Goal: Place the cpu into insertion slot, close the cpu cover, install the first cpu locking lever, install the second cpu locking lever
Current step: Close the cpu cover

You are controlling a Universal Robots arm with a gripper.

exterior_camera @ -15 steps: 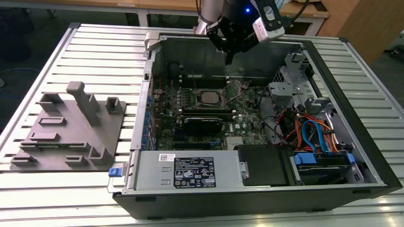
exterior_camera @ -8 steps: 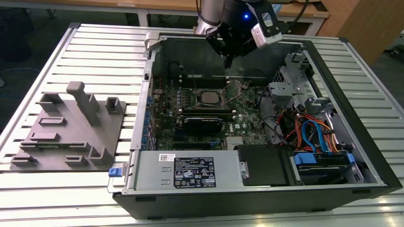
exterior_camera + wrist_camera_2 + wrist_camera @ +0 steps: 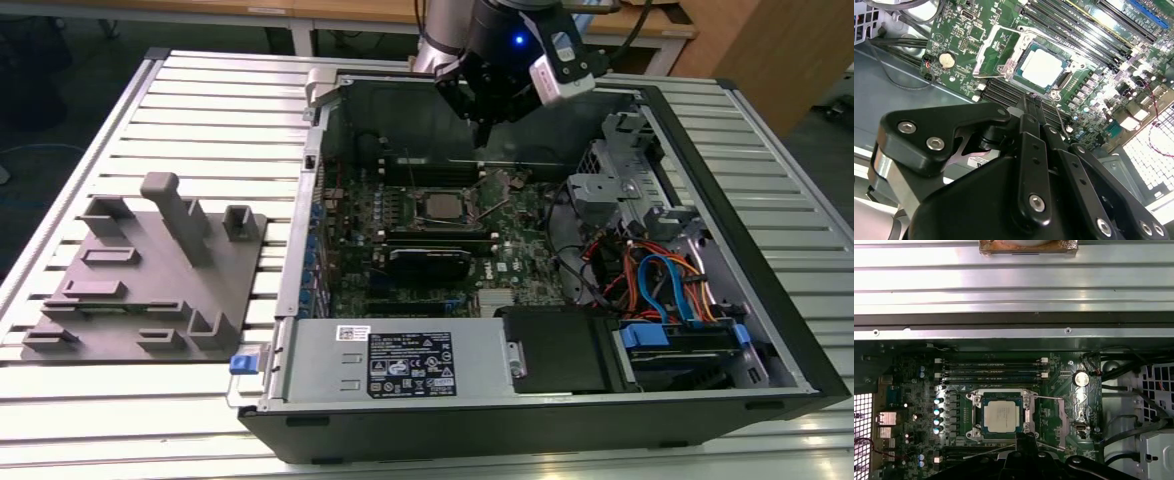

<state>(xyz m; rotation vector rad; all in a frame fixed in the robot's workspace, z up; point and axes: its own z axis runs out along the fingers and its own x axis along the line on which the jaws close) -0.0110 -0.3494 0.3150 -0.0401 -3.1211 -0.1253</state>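
Observation:
The cpu point(image 3: 1002, 417) lies flat in the insertion slot point(image 3: 973, 416), pale face up, and appears again in the second wrist view point(image 3: 1043, 67). The cpu cover point(image 3: 985, 55) is swung open, standing tilted up beside the socket point(image 3: 1064, 415). A thin wire locking lever point(image 3: 1046, 398) runs loose along one side of the socket, another point(image 3: 1050, 445) along the opposite side. My gripper point(image 3: 1032, 100) hangs above the board a little off the socket's edge, fingers together with nothing between them. In the exterior view it point(image 3: 483, 122) hovers over the case behind the socket point(image 3: 441, 205).
Long black memory slots point(image 3: 994, 369) flank the socket, and a black card point(image 3: 427, 262) lies in front of it. Cables and a drive cage point(image 3: 641, 200) crowd the exterior view's right. A grey fixture tray point(image 3: 147, 270) sits on the slatted table at its left.

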